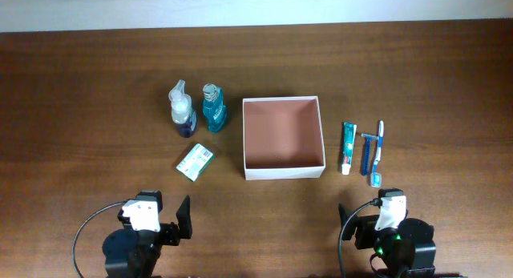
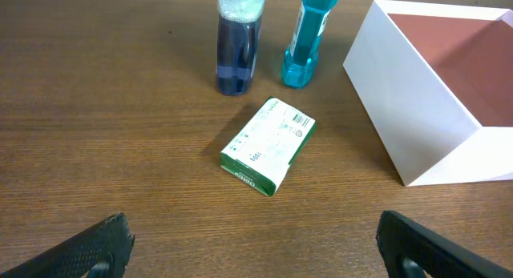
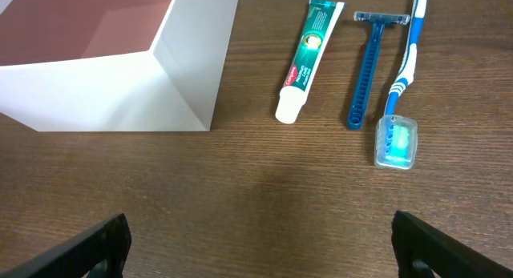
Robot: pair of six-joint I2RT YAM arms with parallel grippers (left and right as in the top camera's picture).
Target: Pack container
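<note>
The container [image 1: 284, 172], a shallow square box with white walls and a reddish-brown inside, stands empty mid-table; it also shows in the left wrist view [image 2: 409, 110] and the right wrist view [image 3: 120, 94]. To its left are a dark blue spray bottle [image 1: 183, 114], a teal bottle [image 1: 213, 110] and a green-white box [image 2: 267, 144]. To its right lie a toothpaste tube [image 3: 309, 58], a blue razor [image 3: 365, 70] and a toothbrush [image 3: 401, 78]. My left gripper [image 2: 256, 242] and right gripper [image 3: 260, 246] are open and empty near the front edge, apart from everything.
The brown wooden table runs to a pale wall at the back. Both arm bases [image 1: 136, 246] [image 1: 397, 246] sit at the front edge with cables beside them.
</note>
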